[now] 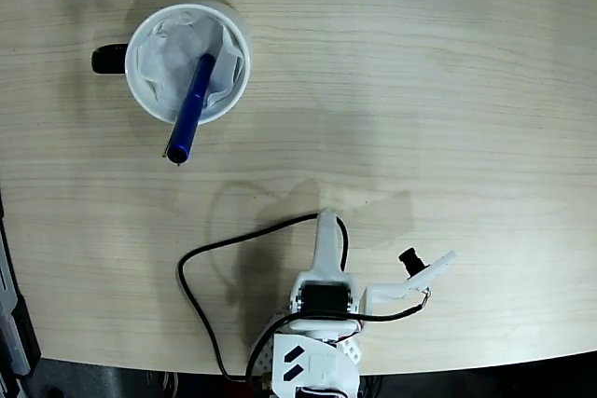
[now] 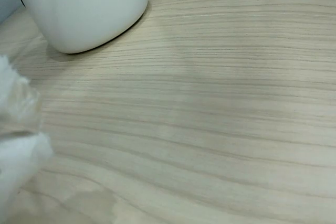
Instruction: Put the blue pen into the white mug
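The blue pen leans inside the white mug at ten o'clock in the fixed view, its upper end poking over the rim toward six o'clock. The task looks done. The gripper sits folded back at six o'clock, well apart from both; its fingers are together.

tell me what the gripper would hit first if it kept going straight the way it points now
Probably bare table. In the fixed view the gripper points up the picture, right of the mug holding the pen. Depth is unclear.
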